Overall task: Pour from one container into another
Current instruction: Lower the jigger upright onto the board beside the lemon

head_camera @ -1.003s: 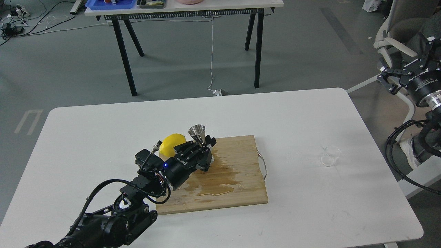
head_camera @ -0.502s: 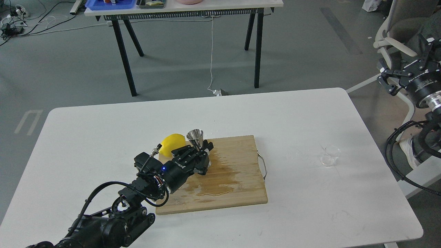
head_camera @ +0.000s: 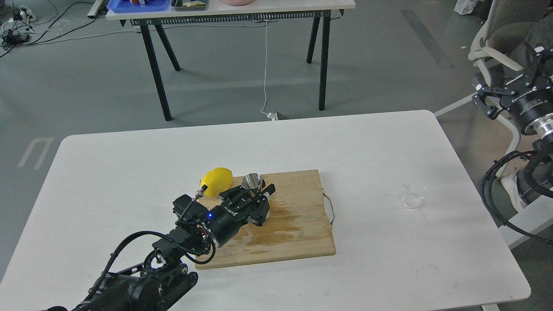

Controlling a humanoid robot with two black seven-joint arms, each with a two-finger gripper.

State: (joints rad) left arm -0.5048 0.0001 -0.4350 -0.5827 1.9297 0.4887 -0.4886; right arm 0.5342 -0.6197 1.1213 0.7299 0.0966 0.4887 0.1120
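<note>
Two containers sit well apart on your counter [head_camera: 129, 172]: the jigger [head_camera: 252, 182] stands upright at the far left of the board [head_camera: 298, 233], just right of the lemon [head_camera: 216, 180], with your left gripper [head_camera: 258, 198] closed round its waist. A second ago the jigger was upright in your left gripper too. The cup [head_camera: 414, 195] lies far right, on bare counter, standing upright, unmoved. Your right gripper [head_camera: 490, 101] hangs off the right edge, jaws spread wide, holding nothing. Expect the cup to be light, thin, slick and breakable: take it across the wall, below the lip, with gentle pressure. A wet patch [head_camera: 272, 229] stains the board near the jigger.
</note>
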